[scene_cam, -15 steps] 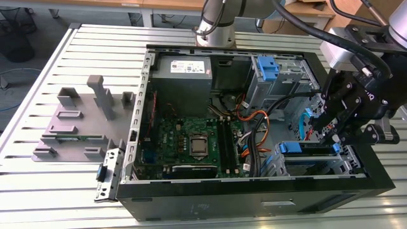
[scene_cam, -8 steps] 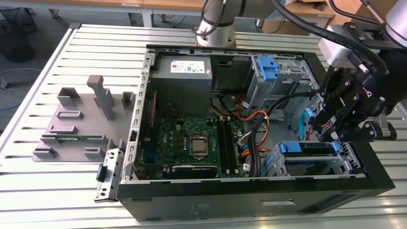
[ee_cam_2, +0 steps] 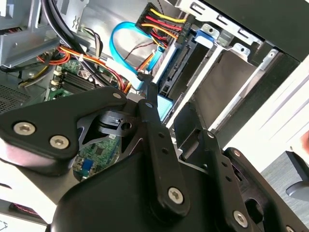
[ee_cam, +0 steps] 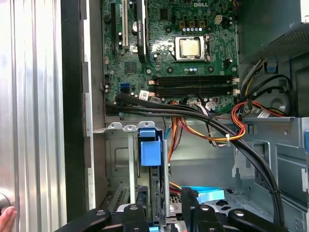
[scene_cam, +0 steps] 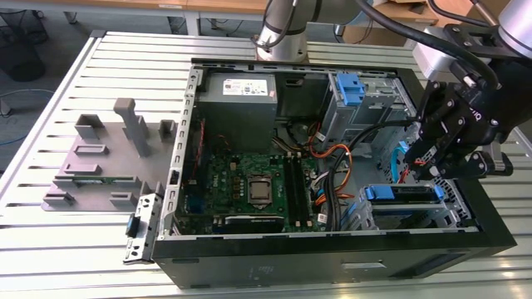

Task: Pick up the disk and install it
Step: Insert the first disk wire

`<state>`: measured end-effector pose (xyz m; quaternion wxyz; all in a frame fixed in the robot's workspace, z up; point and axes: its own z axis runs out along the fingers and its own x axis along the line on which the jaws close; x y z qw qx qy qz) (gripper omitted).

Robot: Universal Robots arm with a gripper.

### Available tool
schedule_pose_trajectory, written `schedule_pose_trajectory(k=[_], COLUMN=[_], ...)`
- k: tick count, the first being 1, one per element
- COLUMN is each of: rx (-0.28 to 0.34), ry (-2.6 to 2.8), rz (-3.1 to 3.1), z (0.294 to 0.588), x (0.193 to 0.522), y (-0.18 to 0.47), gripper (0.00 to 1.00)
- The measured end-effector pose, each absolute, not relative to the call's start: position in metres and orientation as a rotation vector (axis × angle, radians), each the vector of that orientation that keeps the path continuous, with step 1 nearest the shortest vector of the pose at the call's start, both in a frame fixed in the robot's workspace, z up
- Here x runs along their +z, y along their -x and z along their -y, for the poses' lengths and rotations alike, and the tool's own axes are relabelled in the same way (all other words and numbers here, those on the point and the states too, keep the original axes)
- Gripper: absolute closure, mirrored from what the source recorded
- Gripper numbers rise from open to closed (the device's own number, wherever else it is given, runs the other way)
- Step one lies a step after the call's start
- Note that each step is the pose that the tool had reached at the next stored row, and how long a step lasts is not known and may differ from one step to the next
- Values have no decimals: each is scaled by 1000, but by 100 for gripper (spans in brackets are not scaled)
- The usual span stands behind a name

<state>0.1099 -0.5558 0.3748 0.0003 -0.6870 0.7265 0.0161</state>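
1. One disk (scene_cam: pixel 402 194), blue-bracketed, sits in the case's (scene_cam: pixel 332 261) drive cage in the exterior view; the gripper (scene_cam: pixel 425 163) hangs just above it.
2. Second wrist view: black fingers (ee_cam_2: pixel 157 135) near a blue cable (ee_cam_2: pixel 118 43); they are partly apart.
3. First wrist view: blue bracket (ee_cam: pixel 148 147) stands upright in the cage, below the motherboard (ee_cam: pixel 178 48).

The arm (scene_cam: pixel 287 25) has a silver-grey cylindrical tube with darker grey joint housings, a pale metal block at its wrist (scene_cam: pixel 440 53) and thick black cables (scene_cam: pixel 415 31) running along it; the gripper (scene_cam: pixel 445 159) is matt black, built of flat angular linkage plates with a small white marking on one side; in the second wrist view, the gripper (ee_cam_2: pixel 174 121) shows broad rounded black plates joined by silver round-headed screws (ee_cam_2: pixel 59 141), and narrow black finger bars; in the first wrist view, black links (ee_cam: pixel 164 217) carry similar silver screws.
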Motion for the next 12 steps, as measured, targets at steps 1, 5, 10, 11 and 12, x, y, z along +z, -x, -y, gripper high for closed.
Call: schedule_pose_trajectory(k=[1, 5, 10, 11, 12], rx=[51, 51, 51, 51, 51], ry=[2158, 2158, 2158, 2158, 2158], rz=[-2282, -2282, -2282, -2282, -2282], z=[554, 550, 546, 545, 544], x=[375, 375, 375, 375, 375], y=[-110, -110, -110, -110, -110], gripper=[59, 59, 59, 59, 59])
